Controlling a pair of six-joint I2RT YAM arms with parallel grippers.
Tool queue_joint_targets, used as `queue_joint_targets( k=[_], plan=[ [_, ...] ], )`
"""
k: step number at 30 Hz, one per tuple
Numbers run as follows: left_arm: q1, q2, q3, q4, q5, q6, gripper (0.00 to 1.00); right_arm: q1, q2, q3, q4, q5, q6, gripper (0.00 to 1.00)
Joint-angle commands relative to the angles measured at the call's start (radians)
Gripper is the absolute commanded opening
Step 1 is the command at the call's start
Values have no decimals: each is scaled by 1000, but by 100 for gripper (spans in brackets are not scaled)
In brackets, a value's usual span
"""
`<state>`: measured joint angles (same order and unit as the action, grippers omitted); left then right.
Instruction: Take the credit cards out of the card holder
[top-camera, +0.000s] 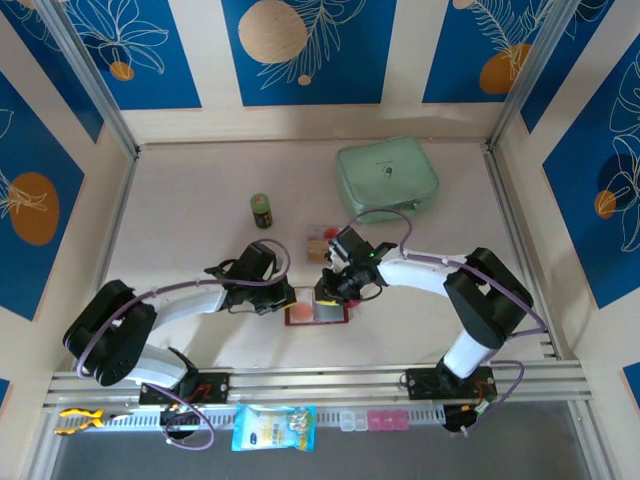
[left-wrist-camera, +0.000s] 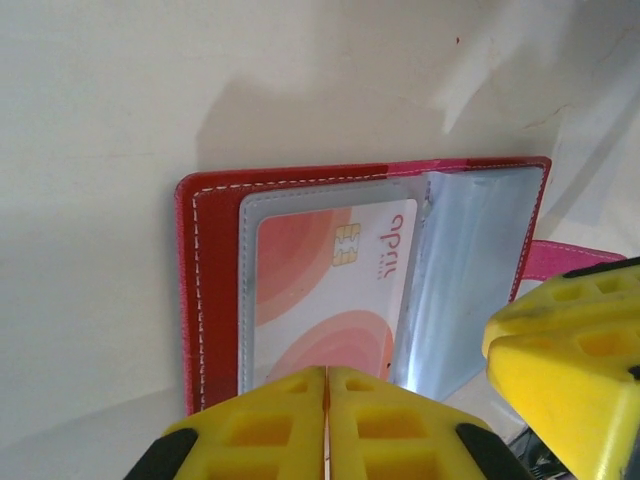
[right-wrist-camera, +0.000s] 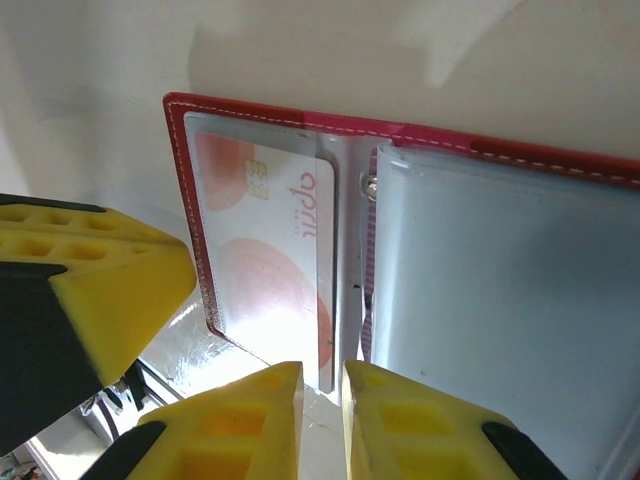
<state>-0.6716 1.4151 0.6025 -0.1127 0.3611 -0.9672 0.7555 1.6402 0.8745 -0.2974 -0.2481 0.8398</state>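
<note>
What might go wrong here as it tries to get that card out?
The right gripper may pinch the clear sleeve together with the card and drag the whole card holder. The left gripper, shut at the holder's edge, might slip, letting it slide.

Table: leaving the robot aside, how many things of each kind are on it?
Pouch: 1
Bottle: 1
Holder: 1
Card in holder: 1
Loose card pile: 1 (number of cards unclear)
Total: 5
</note>
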Motion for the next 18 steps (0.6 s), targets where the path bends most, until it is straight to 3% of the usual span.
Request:
queue_joint_targets(
  k=[1, 18],
  plan=[
    [12, -5, -15, -35, -13, 29, 7, 15, 23, 29, 14, -33, 10, 18],
    [15, 36, -7, -58, -18, 54, 4, 38, 90, 73, 30, -36, 8, 18]
  ],
)
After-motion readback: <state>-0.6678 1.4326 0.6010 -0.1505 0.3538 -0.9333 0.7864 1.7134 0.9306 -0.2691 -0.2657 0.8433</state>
